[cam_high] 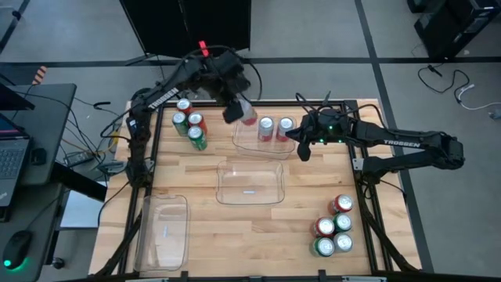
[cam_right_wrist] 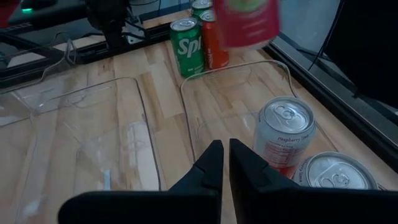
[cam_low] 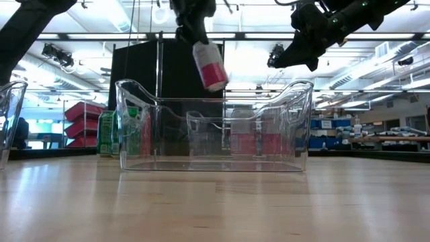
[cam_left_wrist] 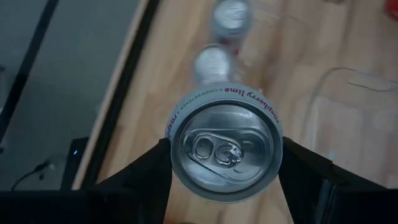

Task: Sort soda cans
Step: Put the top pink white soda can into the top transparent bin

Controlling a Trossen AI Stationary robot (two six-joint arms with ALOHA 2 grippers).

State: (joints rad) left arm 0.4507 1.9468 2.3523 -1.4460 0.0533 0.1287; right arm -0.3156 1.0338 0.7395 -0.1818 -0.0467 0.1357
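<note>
One silver-white can (cam_high: 245,112) is clamped by the left gripper (cam_high: 235,108) above the far bin (cam_high: 241,141) and should be lowered upright beside its two mates (cam_high: 275,128), while the right gripper (cam_high: 300,148), fingers closed and empty, waits nearby.

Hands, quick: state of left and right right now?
Left hand: closed on a silver-white can, held over the far bin.
Right hand: closed, empty, above that bin.
</note>
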